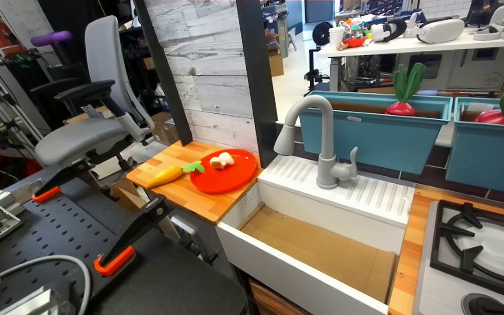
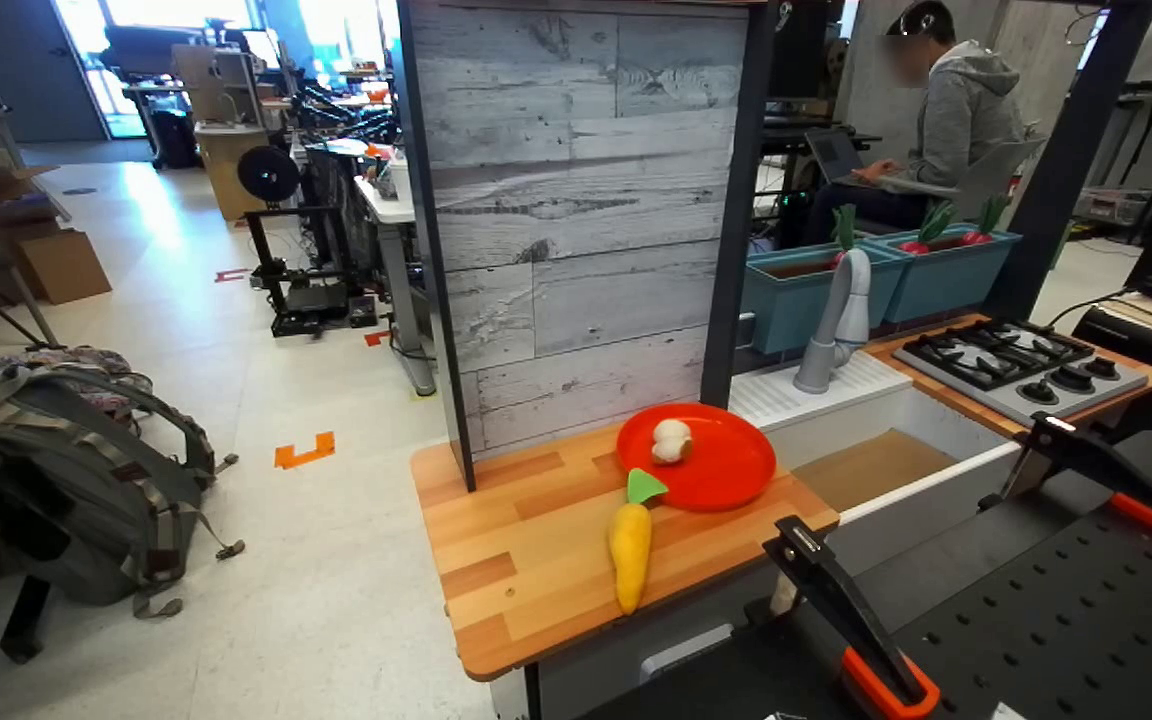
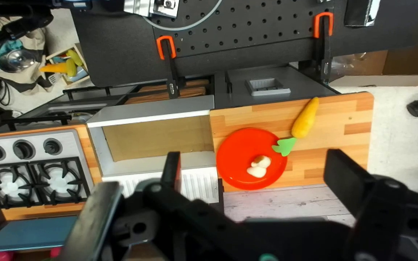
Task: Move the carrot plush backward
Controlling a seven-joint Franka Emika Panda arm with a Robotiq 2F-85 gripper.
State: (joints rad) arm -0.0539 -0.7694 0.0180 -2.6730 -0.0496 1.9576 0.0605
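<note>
The carrot plush, yellow-orange with a green leafy end, lies on the wooden counter in both exterior views (image 1: 166, 176) (image 2: 630, 550) and in the wrist view (image 3: 305, 119). Its green leaf end reaches over the rim of the red plate (image 3: 243, 143). Its narrow tip points to the counter edge on the black table's side. A pale, mushroom-like item (image 3: 259, 166) sits on the plate. My gripper (image 3: 254, 157) shows only in the wrist view. It is wide open and empty, well above the counter, and touches nothing.
The wooden counter (image 2: 566, 545) is bounded by a grey plank wall (image 2: 586, 230). The sink (image 1: 313, 249) with its grey faucet (image 1: 324, 140) stands beside it. A black table (image 1: 182, 267) with orange-tipped clamps (image 1: 116, 260) runs along the front. A stove (image 3: 31, 170) lies beyond the sink.
</note>
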